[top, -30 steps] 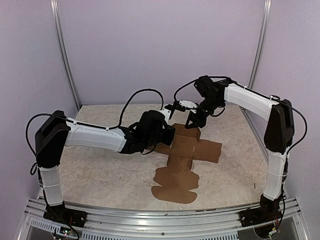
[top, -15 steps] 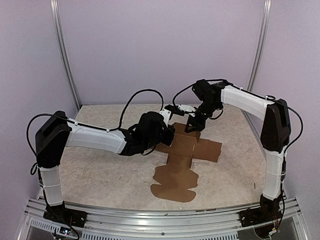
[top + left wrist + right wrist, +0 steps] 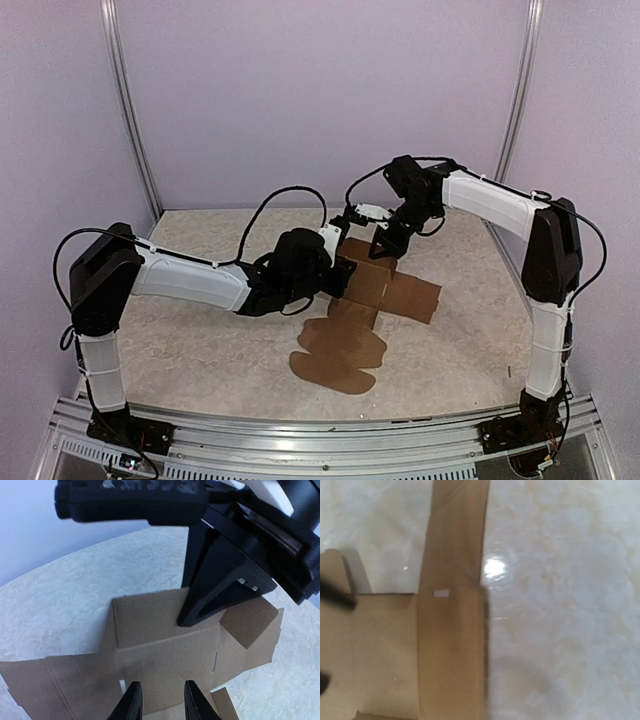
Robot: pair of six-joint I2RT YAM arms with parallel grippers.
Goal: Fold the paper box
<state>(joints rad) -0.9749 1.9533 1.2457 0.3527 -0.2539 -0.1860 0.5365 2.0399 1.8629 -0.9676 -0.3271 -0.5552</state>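
Marbled beige surface (image 3: 200, 340) under lilac walls (image 3: 320, 100) holds the paper box (image 3: 405, 295), mostly flat at centre, far panel seemingly raised, with the closed right pincer (image 3: 187, 617) pressing it and the left pincer (image 3: 163, 686) slightly apart beside; a clean fold likely needs pressure exactly on the crease.

The beige marbled table (image 3: 200, 330) fills the lower half of the frame. The brown box (image 3: 345, 345) lies on it right of centre, mostly unfolded, rounded flaps lowest.
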